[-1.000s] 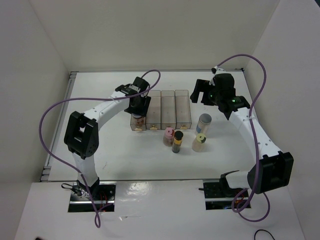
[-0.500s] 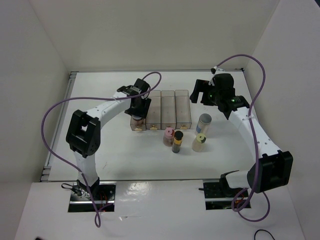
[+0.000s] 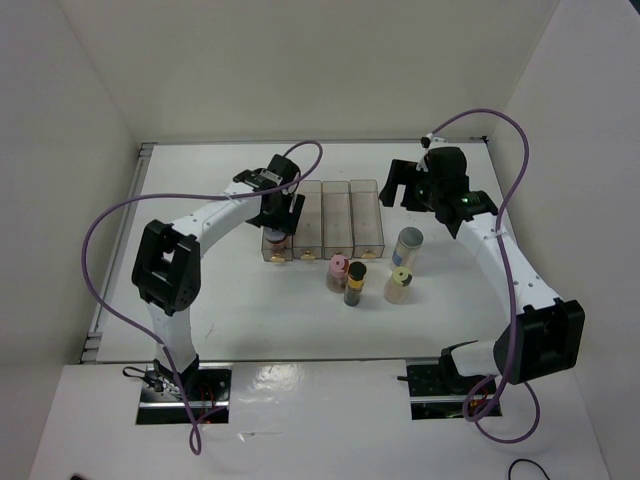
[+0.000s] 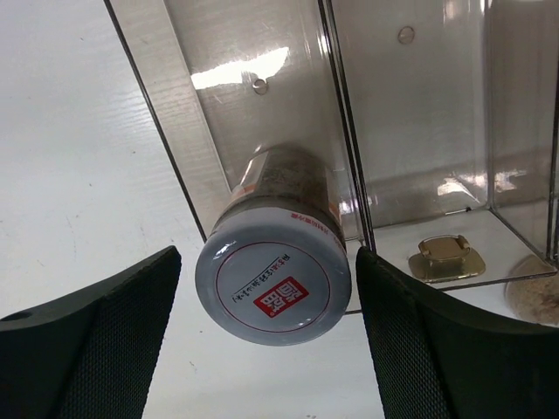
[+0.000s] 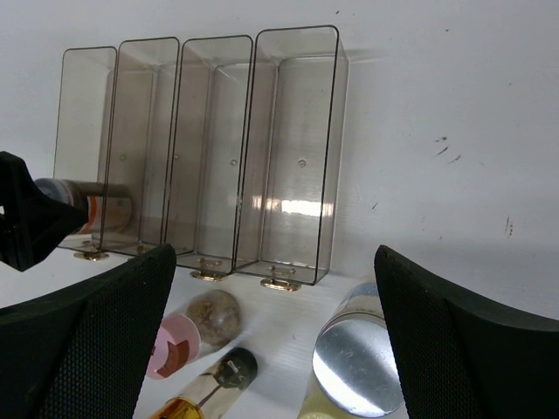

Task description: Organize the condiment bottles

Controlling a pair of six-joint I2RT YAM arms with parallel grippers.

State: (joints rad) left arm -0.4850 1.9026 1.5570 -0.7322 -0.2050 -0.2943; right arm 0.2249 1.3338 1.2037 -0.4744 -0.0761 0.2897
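Note:
A jar with a pink-white lid [image 4: 273, 276] stands in the leftmost slot of the clear four-slot tray [image 3: 338, 212], its lid end facing up. My left gripper [image 4: 267, 258] is open around that lid, with a narrow gap at each finger [image 4: 96, 323]; from above the gripper [image 3: 281, 213] hangs over the jar [image 3: 277, 244]. Standing in front of the tray are the pink-lid jar [image 3: 338, 269], the dark jar [image 3: 354, 283], the yellow-green-lid jar [image 3: 400, 281] and the taller grey-lid jar [image 3: 409, 243]. My right gripper [image 3: 404, 186] is open and empty behind them.
In the right wrist view the tray [image 5: 297, 131] shows three empty slots, with gold feet at its near end. Below it are the grey lid [image 5: 358, 371], the pink lid [image 5: 170, 349] and the dark jar [image 5: 210, 390]. White walls enclose the table.
My left gripper has opened slightly wider above the leftmost slot. The jar stays in the slot. The right arm has barely moved.

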